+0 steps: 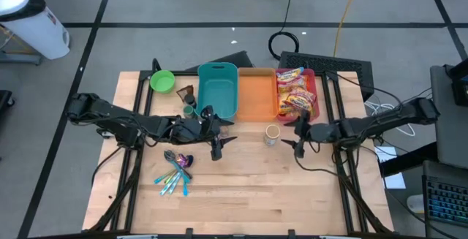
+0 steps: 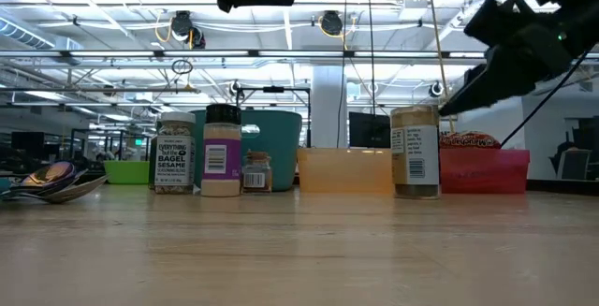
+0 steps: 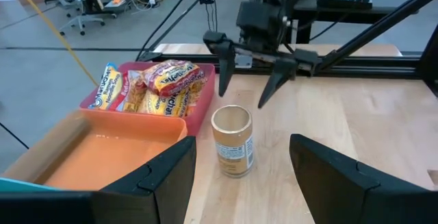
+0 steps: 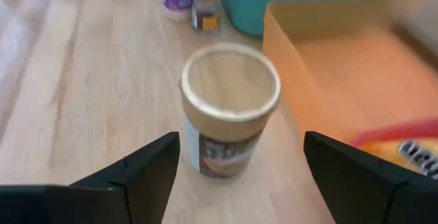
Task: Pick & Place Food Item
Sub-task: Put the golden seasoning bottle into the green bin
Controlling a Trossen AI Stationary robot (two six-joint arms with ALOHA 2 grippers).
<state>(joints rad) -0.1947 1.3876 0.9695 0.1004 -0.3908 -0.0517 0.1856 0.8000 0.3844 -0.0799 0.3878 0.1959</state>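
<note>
A small jar (image 1: pixel 272 134) with a tan top and a paper label stands upright on its base on the wooden table, in front of the orange bin. It also shows in the low view (image 2: pixel 415 152). My right gripper (image 1: pixel 295 134) is open just to the jar's right. In the right wrist view the jar (image 4: pixel 229 107) stands ahead of its gripper (image 4: pixel 239 172), not between the fingers. My left gripper (image 1: pixel 224 145) is open to the jar's left, with bare table between them. The left wrist view shows the jar (image 3: pixel 233 140) ahead of that gripper (image 3: pixel 243 179).
A teal bin (image 1: pixel 218 89), an orange bin (image 1: pixel 256 96) and a red bin (image 1: pixel 313 85) holding noodle packets (image 1: pixel 295 93) line the far edge. A green bowl (image 1: pixel 162 81) and spice jars (image 1: pixel 189 106) stand at the far left. Spoons (image 1: pixel 179 158) and pens (image 1: pixel 172 182) lie nearer.
</note>
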